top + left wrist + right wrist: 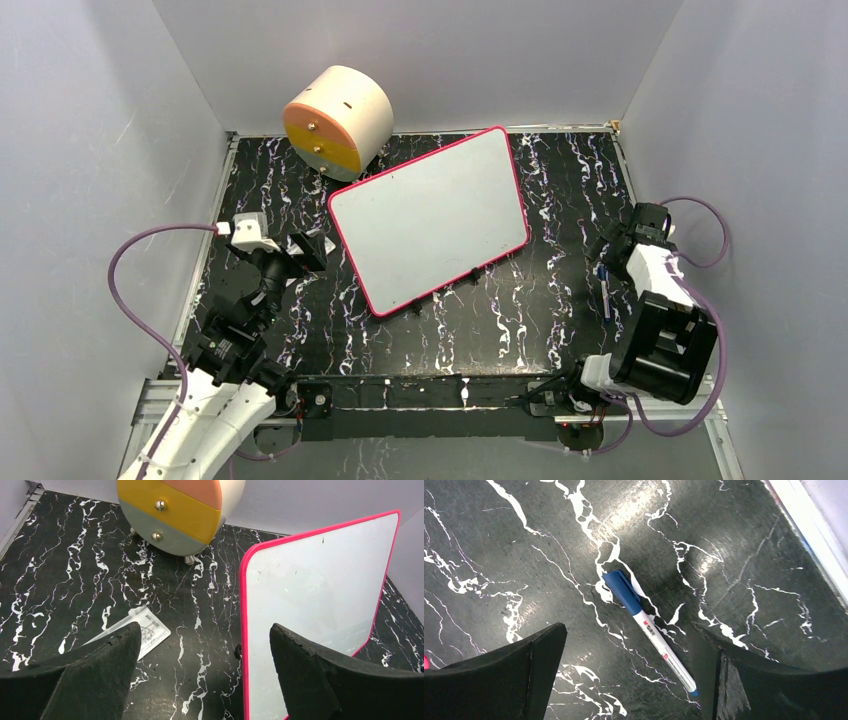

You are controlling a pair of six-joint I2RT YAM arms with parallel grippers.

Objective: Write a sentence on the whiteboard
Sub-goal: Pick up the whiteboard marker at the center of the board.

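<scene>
The drawer unit stands behind the whiteboard, the marker right of it.

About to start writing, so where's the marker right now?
The blue-capped marker lies on the table at the right side, directly under the open right gripper, apart from the whiteboard to its left.

light: bright, even; glare: sheen on table, faint reflections on whiteboard; shadows: soft; focus: sharp
</scene>
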